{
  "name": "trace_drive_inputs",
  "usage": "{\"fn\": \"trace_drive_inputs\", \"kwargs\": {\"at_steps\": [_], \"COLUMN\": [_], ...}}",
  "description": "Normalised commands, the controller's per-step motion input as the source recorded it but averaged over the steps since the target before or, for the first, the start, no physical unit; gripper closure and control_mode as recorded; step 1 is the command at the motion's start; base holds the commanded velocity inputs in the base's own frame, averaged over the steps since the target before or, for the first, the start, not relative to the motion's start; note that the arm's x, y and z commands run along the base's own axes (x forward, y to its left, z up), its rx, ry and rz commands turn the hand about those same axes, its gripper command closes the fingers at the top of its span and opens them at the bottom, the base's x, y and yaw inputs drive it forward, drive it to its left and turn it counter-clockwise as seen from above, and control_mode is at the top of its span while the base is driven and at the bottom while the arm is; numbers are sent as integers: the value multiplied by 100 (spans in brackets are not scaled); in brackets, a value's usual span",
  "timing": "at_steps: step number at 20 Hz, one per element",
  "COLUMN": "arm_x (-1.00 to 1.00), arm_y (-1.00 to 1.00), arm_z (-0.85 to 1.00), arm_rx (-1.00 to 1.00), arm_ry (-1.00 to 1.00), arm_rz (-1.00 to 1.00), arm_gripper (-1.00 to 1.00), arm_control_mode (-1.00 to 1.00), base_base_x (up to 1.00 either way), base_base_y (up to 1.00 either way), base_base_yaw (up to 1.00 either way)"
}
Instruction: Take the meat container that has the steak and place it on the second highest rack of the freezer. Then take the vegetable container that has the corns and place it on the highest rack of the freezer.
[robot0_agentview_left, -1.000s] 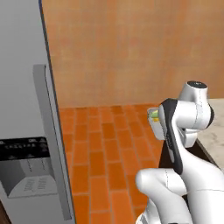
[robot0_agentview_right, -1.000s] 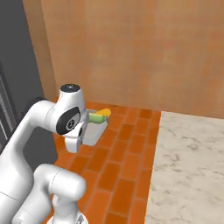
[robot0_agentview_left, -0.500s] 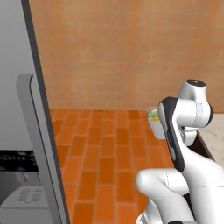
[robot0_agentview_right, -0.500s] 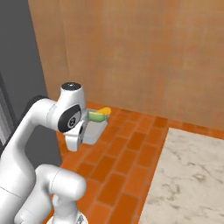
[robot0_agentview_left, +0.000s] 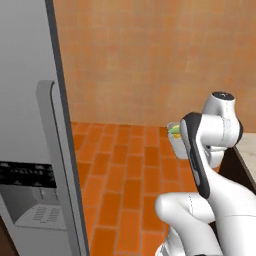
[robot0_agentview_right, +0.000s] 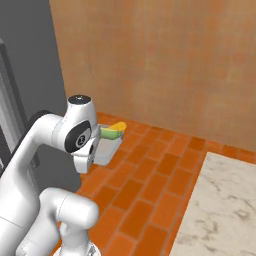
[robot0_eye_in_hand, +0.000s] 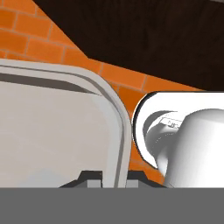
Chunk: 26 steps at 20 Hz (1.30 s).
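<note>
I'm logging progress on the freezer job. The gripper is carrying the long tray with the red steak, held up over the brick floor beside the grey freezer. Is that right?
Not quite. The tray in the gripper is the vegetable container with the corns, one yellow and one green, not the steak tray; the right base view shows it. The rest holds: it is held above the brick floor beside the grey freezer.

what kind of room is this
Most likely a kitchen: a tall grey freezer with a door dispenser, a marble-look counter, and a brick-tile floor. A grey vegetable container of corns is being carried.
</note>
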Motion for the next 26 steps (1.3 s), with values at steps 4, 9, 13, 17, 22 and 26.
{"fn": "trace_drive_inputs", "kwargs": {"at_steps": [4,9,13,17,22,26], "arm_x": [0,0,0,0,0,0], "arm_y": [0,0,0,0,0,0], "arm_z": [0,0,0,0,0,0], "arm_rx": [0,0,0,0,0,0], "arm_ry": [0,0,0,0,0,0], "arm_rz": [0,0,0,0,0,0], "arm_gripper": [100,100,100,100,100,100], "arm_control_mode": [100,100,100,100,100,100], "base_base_x": [55,58,97,100,100,86], "base_base_y": [-35,8,0,-9,-28,-33], "base_base_yaw": [3,-7,-4,0,11,47]}}
